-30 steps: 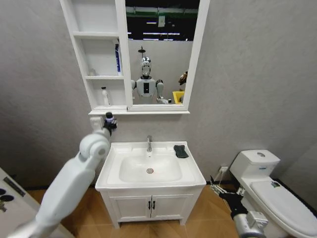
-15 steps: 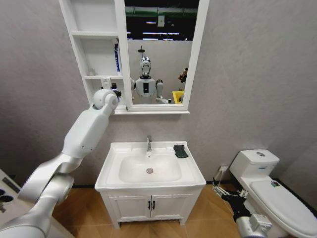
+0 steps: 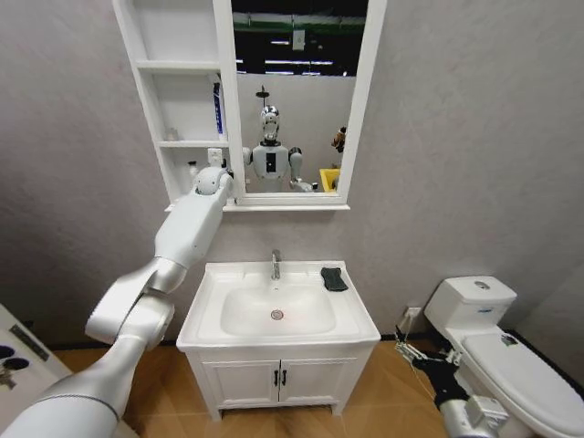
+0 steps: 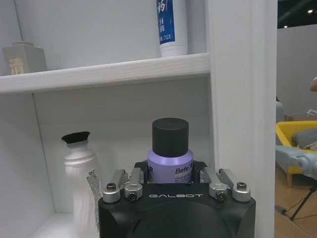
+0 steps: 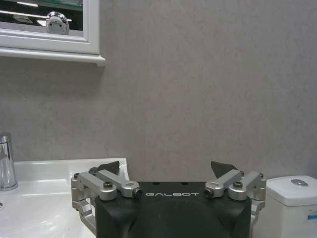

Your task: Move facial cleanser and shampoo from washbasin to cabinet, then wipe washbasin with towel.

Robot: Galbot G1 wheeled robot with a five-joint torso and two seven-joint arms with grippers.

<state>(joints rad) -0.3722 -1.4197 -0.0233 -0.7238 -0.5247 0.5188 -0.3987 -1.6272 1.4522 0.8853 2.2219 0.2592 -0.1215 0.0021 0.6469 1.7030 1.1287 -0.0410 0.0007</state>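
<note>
Shampoo, a purple bottle (image 4: 170,166) with a black cap, is clamped between the left gripper's (image 4: 171,179) fingers inside the lowest shelf of the cabinet (image 3: 182,66), just beside a white ribbed bottle (image 4: 81,181). Below, the washbasin (image 3: 208,315) carries the dark towel (image 3: 334,278) near the faucet (image 3: 275,264). Low by the toilet (image 3: 500,351), the right gripper (image 5: 167,170) hangs with fingers spread apart.
</note>
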